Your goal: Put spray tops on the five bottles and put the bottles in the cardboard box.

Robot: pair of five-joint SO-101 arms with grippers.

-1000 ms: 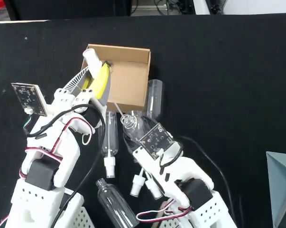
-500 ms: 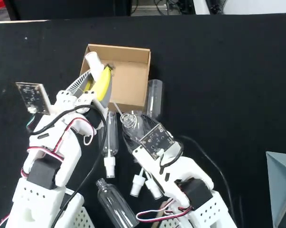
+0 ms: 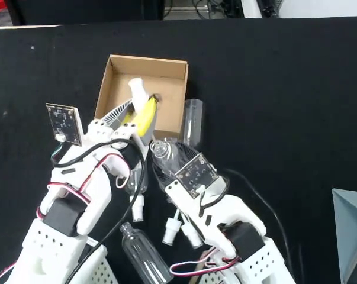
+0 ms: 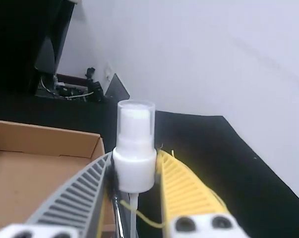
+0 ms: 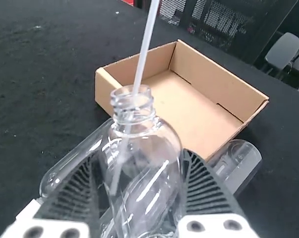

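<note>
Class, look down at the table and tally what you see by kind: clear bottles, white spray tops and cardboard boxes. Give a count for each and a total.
Clear bottles: 5, one in the right gripper
White spray tops: 4, one in the left gripper, one fitted on a lying bottle
Cardboard box: 1
Total: 10

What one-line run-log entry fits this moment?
left gripper: shut on spray top | right gripper: shut on bottle | tube: in bottle neck | spray top: not yet seated
</note>
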